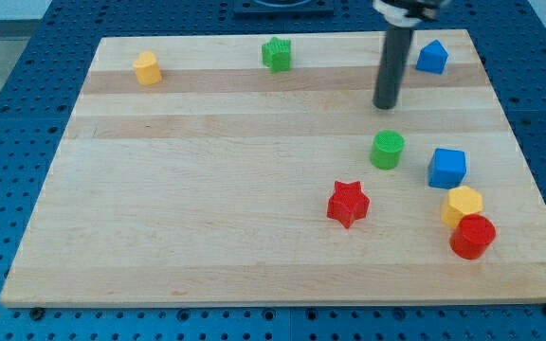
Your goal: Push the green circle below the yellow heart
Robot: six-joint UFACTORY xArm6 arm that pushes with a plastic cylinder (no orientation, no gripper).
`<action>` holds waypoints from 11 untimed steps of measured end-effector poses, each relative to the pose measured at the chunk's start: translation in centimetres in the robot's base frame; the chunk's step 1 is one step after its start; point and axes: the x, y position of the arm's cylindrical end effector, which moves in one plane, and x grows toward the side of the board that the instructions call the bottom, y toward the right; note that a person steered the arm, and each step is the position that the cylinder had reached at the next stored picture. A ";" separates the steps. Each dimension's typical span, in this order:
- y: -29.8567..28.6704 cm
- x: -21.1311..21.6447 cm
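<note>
The green circle [387, 150] is a short cylinder on the wooden board [207, 208], right of centre. My tip [385, 106] stands just above it in the view, a small gap apart and not touching. A yellow block [146, 68], heart-like in shape, sits near the board's top left corner. A second yellow block [463, 205], hexagon-like, lies at the right, below a blue cube [447, 168].
A red star [348, 203] lies below and left of the green circle. A red circle [472, 237] touches the yellow hexagon-like block from below. A green star-like block [276, 54] and a blue block [431, 57] sit along the top edge.
</note>
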 end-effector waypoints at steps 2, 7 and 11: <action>0.5 1.9; 1.6 6.3; -3.7 4.5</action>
